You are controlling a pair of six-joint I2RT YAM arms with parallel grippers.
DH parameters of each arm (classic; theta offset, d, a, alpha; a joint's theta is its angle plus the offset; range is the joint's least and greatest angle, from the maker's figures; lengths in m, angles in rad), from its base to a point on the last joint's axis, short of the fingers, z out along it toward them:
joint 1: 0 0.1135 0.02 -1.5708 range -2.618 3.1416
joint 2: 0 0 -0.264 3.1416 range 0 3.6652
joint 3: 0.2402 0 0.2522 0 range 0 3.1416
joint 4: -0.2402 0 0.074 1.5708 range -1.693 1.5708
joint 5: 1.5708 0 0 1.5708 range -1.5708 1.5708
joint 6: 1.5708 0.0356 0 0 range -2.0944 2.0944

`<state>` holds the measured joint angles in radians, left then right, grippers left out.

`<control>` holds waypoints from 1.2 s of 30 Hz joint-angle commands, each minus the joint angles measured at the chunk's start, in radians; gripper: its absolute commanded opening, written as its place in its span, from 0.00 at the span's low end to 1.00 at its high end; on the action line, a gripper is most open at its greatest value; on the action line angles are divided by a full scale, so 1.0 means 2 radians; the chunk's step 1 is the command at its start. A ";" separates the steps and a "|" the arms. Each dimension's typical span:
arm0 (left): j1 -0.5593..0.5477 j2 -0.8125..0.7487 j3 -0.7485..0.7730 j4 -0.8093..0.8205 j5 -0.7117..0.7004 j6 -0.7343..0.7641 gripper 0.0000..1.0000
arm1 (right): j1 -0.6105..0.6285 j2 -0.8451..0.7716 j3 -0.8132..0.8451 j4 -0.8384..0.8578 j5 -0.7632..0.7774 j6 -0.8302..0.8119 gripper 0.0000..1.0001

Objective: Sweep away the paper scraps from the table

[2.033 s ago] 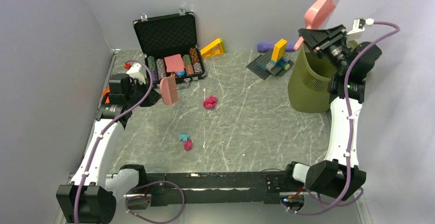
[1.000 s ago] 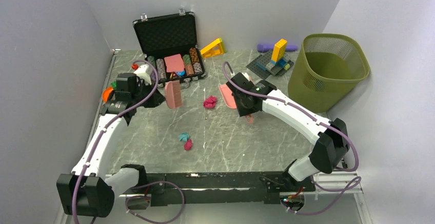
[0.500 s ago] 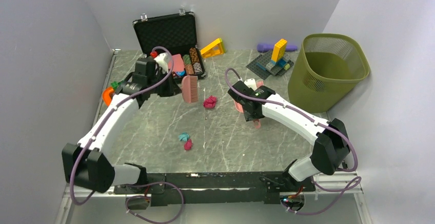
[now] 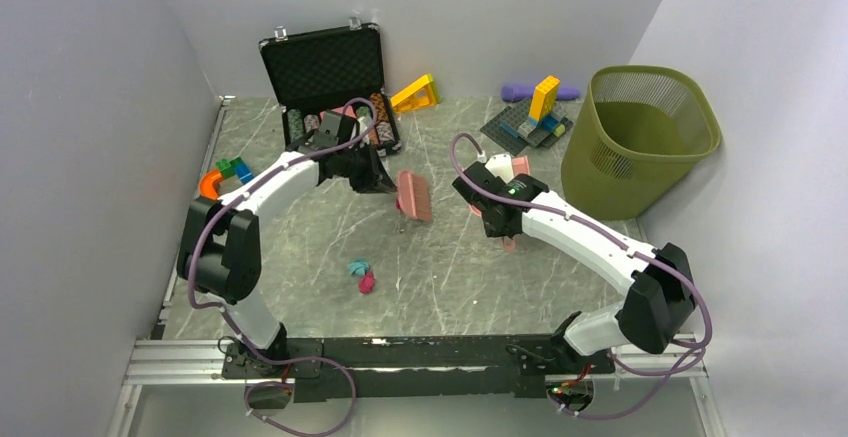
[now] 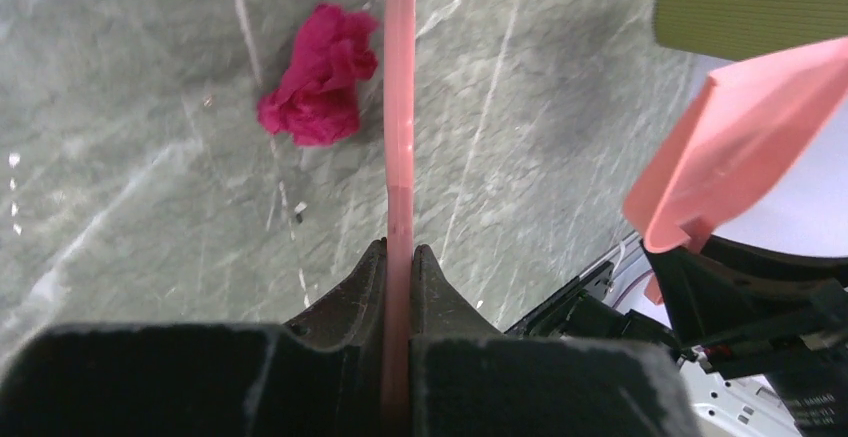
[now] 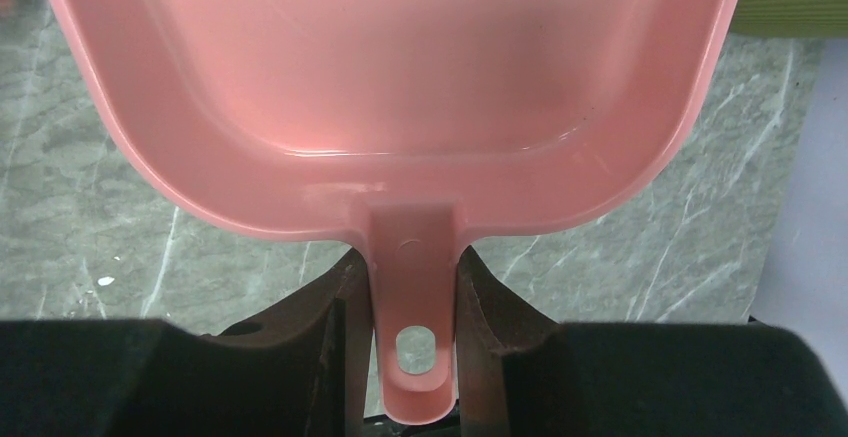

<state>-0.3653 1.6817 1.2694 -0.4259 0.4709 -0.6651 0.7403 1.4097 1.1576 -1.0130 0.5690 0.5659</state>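
A magenta paper scrap lies on the grey marble table, just left of the thin pink brush, which my left gripper is shut on. From above, the brush covers most of that wad, with the left gripper to its left. Nearer the front lie a teal scrap and a second magenta scrap. My right gripper is shut on the handle of a pink dustpan, low over the table right of the brush. The right gripper mostly hides the pan from above.
An open black chip case stands at the back, with a yellow wedge and building blocks beside it. The olive bin stands at the right wall. Small coloured toys lie at the left edge.
My left arm has swung the brush rightward from in front of the chip case to the magenta wad. My right arm brought the dustpan down from over the bin to the table's middle.
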 commanded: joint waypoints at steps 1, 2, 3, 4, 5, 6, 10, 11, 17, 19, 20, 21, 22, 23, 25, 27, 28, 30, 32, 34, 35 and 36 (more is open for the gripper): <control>-0.001 0.001 0.014 -0.061 -0.036 -0.030 0.00 | -0.001 -0.014 -0.018 0.031 -0.009 0.003 0.00; -0.001 -0.007 0.004 -0.070 -0.043 -0.028 0.00 | -0.001 -0.014 -0.022 0.038 -0.013 0.000 0.00; -0.001 -0.018 -0.007 -0.082 -0.047 -0.027 0.00 | -0.001 -0.013 -0.026 0.043 -0.016 -0.006 0.00; -0.001 -0.033 -0.017 -0.094 -0.051 -0.024 0.00 | -0.001 -0.011 -0.028 0.046 -0.018 -0.009 0.00; -0.001 -0.051 -0.028 -0.108 -0.058 -0.019 0.00 | -0.001 -0.009 -0.028 0.048 -0.018 -0.010 0.00; -0.002 -0.073 -0.038 -0.125 -0.073 -0.015 0.00 | -0.001 -0.006 -0.028 0.049 -0.019 -0.012 0.00; -0.001 -0.164 -0.055 -0.203 -0.121 0.002 0.00 | 0.000 0.000 -0.032 0.059 -0.026 -0.021 0.00; -0.001 -0.184 -0.052 -0.215 -0.122 0.010 0.00 | -0.001 0.000 -0.032 0.063 -0.030 -0.024 0.00; -0.001 -0.259 0.001 -0.300 -0.163 0.024 0.00 | 0.000 0.000 -0.029 0.069 -0.048 -0.035 0.00; -0.001 -0.272 0.020 -0.361 -0.220 0.002 0.00 | -0.001 -0.002 -0.027 0.069 -0.047 -0.037 0.00; -0.001 -0.279 0.026 -0.390 -0.242 -0.014 0.00 | -0.001 -0.004 -0.028 0.069 -0.046 -0.037 0.00; -0.001 -0.287 0.029 -0.417 -0.262 -0.030 0.00 | -0.001 -0.005 -0.029 0.070 -0.045 -0.036 0.00; -0.001 -0.297 0.028 -0.436 -0.270 -0.043 0.00 | -0.001 -0.006 -0.031 0.072 -0.044 -0.036 0.00; -0.001 -0.309 0.022 -0.449 -0.270 -0.054 0.00 | 0.000 -0.006 -0.031 0.074 -0.046 -0.036 0.00; -0.001 -0.335 -0.001 -0.458 -0.258 -0.071 0.00 | 0.000 -0.003 -0.031 0.077 -0.050 -0.037 0.00; -0.001 -0.363 -0.036 -0.469 -0.241 -0.084 0.00 | 0.000 0.001 -0.029 0.080 -0.054 -0.038 0.00; -0.001 -0.369 -0.047 -0.477 -0.240 -0.088 0.00 | 0.000 0.002 -0.028 0.081 -0.056 -0.039 0.00; -0.001 -0.375 -0.061 -0.503 -0.234 -0.091 0.00 | 0.000 0.004 -0.028 0.083 -0.057 -0.041 0.00; -0.001 -0.379 -0.072 -0.526 -0.234 -0.093 0.00 | 0.000 0.002 -0.029 0.086 -0.059 -0.042 0.00; -0.001 -0.384 -0.085 -0.537 -0.234 -0.097 0.00 | -0.001 -0.001 -0.033 0.090 -0.062 -0.043 0.00; -0.001 -0.387 -0.092 -0.534 -0.234 -0.097 0.00 | -0.001 -0.003 -0.036 0.092 -0.064 -0.043 0.00; -0.001 -0.390 -0.102 -0.529 -0.234 -0.098 0.00 | 0.000 -0.005 -0.037 0.093 -0.067 -0.042 0.00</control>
<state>-0.3679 0.9241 1.1065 -1.4311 0.0021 -0.8177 0.7403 1.4189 1.0908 -0.8719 0.4496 0.4942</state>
